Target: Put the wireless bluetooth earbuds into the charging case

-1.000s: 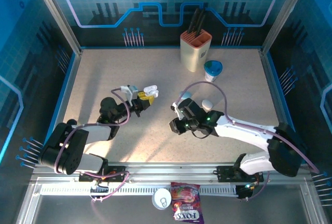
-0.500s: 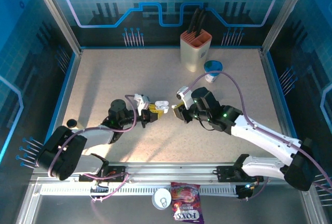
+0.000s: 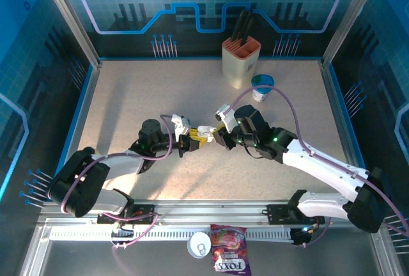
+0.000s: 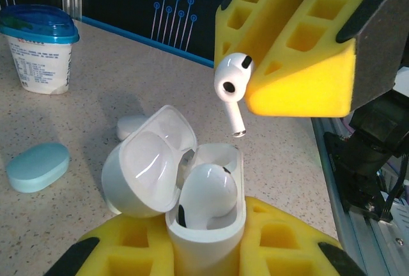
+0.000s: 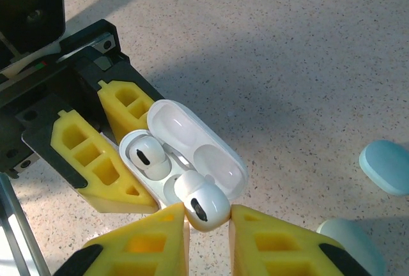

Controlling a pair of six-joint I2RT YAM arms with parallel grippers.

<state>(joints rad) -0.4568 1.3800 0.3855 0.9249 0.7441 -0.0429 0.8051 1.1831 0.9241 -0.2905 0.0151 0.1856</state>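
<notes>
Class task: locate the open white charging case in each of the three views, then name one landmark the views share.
Top external: the charging case is at the picture's centre.
Left wrist: bottom centre, lid tipped left.
Right wrist: centre, lid open toward the upper right, just above the held earbud.
Shared landmark: the yellow fingers of the left gripper, clamped on the case.

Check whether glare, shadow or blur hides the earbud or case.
Left wrist: held earbud and open case are sharp, soft glare on the lid. Right wrist: both sharp, shadow band on the table behind. Top external: both too tiny to judge.
</notes>
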